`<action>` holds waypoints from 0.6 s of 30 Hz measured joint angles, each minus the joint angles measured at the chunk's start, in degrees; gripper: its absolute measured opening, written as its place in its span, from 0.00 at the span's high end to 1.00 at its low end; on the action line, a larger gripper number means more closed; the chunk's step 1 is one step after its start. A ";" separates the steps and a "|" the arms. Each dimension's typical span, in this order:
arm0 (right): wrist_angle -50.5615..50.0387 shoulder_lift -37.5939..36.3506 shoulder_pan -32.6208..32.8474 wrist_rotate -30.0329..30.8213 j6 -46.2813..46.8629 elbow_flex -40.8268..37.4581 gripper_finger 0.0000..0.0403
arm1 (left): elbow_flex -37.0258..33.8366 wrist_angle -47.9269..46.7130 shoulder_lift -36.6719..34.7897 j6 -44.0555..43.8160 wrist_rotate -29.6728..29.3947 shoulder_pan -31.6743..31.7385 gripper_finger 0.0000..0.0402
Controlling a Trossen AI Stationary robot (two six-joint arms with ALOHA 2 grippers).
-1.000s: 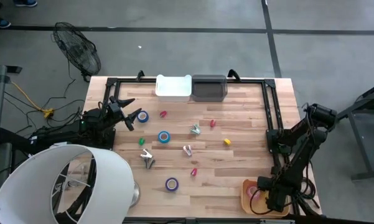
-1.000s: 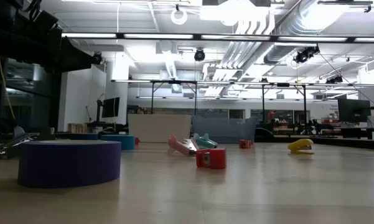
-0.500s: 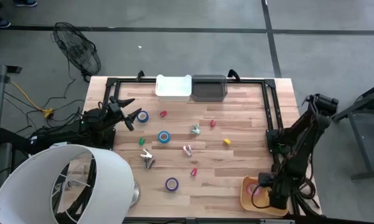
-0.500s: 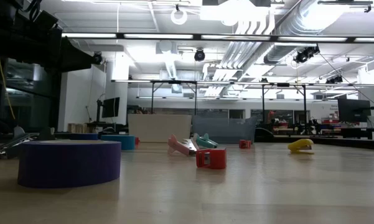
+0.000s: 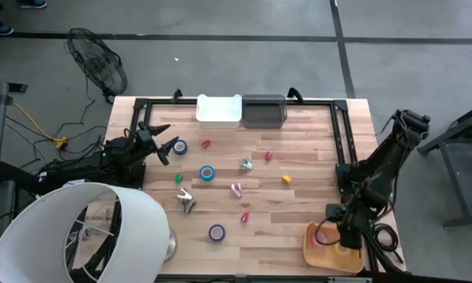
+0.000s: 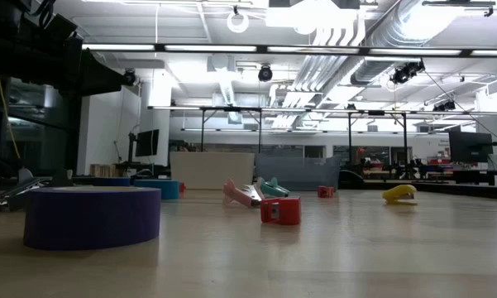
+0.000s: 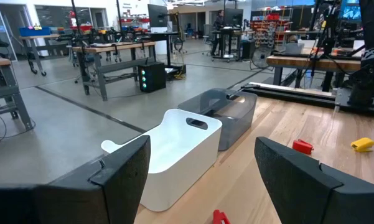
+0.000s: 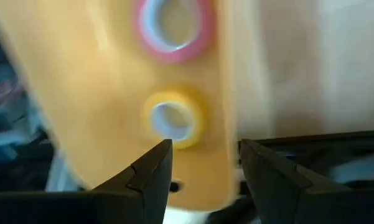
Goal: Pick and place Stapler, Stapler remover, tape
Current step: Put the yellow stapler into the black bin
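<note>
My right gripper (image 5: pixel 330 228) hangs open and empty over the yellow tray (image 5: pixel 326 251) at the table's near right corner. In the right wrist view (image 8: pixel 205 163) a pink tape roll (image 8: pixel 174 25) and a yellow tape roll (image 8: pixel 173 119) lie flat in that tray (image 8: pixel 81 93). My left gripper (image 5: pixel 166 139) waits open at the table's left edge, beside a blue tape roll (image 5: pixel 179 146). Another blue roll (image 5: pixel 207 173) and a purple roll (image 5: pixel 217 232) lie flat on the wood. Small staplers and removers are scattered mid-table: yellow (image 5: pixel 286 179), pink (image 5: pixel 236 189), grey (image 5: pixel 187 200), red (image 5: pixel 244 217).
A white bin (image 5: pixel 219 110) and a grey bin (image 5: pixel 265 111) stand at the far edge; both show in the left wrist view (image 7: pixel 174 155). A black frame rail (image 5: pixel 339 134) runs along the table's sides. A white lampshade (image 5: pixel 78 232) covers the near left corner.
My right gripper has moved a little toward the table's far edge above the yellow tray, staying open, while its arm has swung upward and toward the right. The two tape rolls lie still in the tray. My left arm has kept still.
</note>
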 joint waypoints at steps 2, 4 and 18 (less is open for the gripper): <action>-2.61 -0.69 -1.67 1.50 -0.95 0.00 0.55 | 0.00 -0.01 -0.02 0.00 0.00 -0.01 0.29; -4.77 -1.25 -3.18 3.40 -2.33 0.00 0.55 | 0.00 -0.02 -0.02 0.00 0.00 0.00 0.29; -6.49 -2.43 -19.51 14.89 -13.28 0.00 0.55 | 0.00 0.00 0.00 0.00 0.00 -0.02 0.29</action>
